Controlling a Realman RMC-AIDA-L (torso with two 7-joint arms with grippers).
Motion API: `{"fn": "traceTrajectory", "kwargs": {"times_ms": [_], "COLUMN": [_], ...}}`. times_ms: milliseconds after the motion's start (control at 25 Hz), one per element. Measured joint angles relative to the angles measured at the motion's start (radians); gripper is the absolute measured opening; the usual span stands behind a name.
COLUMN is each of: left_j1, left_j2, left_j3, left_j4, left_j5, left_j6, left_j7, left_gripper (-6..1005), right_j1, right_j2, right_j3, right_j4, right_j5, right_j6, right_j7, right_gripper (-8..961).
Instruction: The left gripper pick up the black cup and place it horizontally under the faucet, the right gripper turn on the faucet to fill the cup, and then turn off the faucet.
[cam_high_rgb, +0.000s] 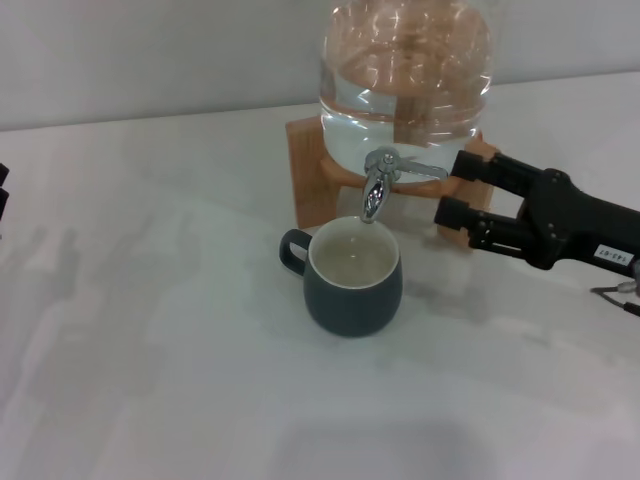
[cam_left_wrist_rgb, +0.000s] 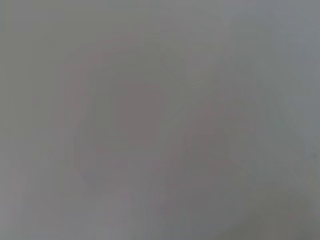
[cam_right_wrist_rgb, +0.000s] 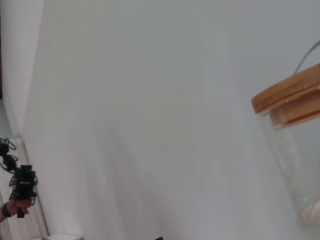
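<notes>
While one black cup stands under one faucet, the right pincer gapes.

The right gripper is all black: two blocky, square-tipped fingers on a long angular body, with a small white printed label at its 4 o'clock end and thin cables below it.

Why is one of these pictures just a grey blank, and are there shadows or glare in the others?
Left wrist view: featureless grey blur, nothing identifiable. Head view: soft, even light; the cup casts a faint shadow on the table, and the jar shows bright reflections above the faucet. Right wrist view: mostly pale wall, with the jar's wooden lid sharp.
</notes>
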Motion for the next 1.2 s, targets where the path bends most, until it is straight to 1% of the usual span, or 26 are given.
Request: {"fn": "traceTrajectory", "kwargs": {"times_ms": [80,200,280,320,400,480,600,720,920,1120,1200], "left_j1": [-0.002,-0.001,0.002,0.003,0.004,0.003,-0.001,-0.004,-0.005,-0.005,-0.005], "left_j2": [0.000,0.000,0.000,0.000,0.000,0.000,0.001,0.006,0.012,0.012,0.012], "left_j3": [0.001,0.002,0.002,0.003,0.005,0.004,0.000,-0.001,-0.001,-0.003,-0.003], "left_j4": [0.000,0.000,0.000,0.000,0.000,0.000,-0.001,-0.007,-0.013,-0.013,-0.013], "left_j5": [0.000,0.000,0.000,0.000,0.001,0.017,0.070,0.144,0.256,0.278,0.285], "left_j6": [0.000,-0.001,-0.002,-0.002,-0.002,-0.002,-0.002,0.000,0.009,0.011,0.011], "left_j7": [0.000,0.000,0.000,0.000,0.001,0.003,0.005,0.004,0.000,0.002,0.002], "left_gripper": [442,450,456,459,465,470,479,487,502,516,559], "right_j1": [-0.007,-0.022,-0.032,-0.038,-0.043,-0.046,-0.046,-0.046,-0.046,-0.046,-0.048], "right_j2": [-0.001,-0.005,-0.008,-0.008,-0.008,-0.008,-0.007,-0.009,-0.010,-0.010,-0.010], "right_j3": [0.028,0.103,0.171,0.225,0.300,0.365,0.435,0.458,0.459,0.460,0.461], "right_j4": [0.000,0.001,0.001,0.001,0.002,0.003,0.003,0.003,0.016,0.025,0.025], "right_j5": [-0.008,-0.037,-0.063,-0.082,-0.110,-0.129,-0.146,-0.153,-0.165,-0.169,-0.169], "right_j6": [-0.004,-0.012,-0.020,-0.025,-0.028,-0.033,-0.041,-0.069,-0.106,-0.124,-0.129], "right_j7": [0.000,-0.002,-0.006,-0.011,-0.023,-0.035,-0.059,-0.084,-0.118,-0.126,-0.128], "right_gripper": [843,843,843,843,843,843,843,843,843,843,843]}}
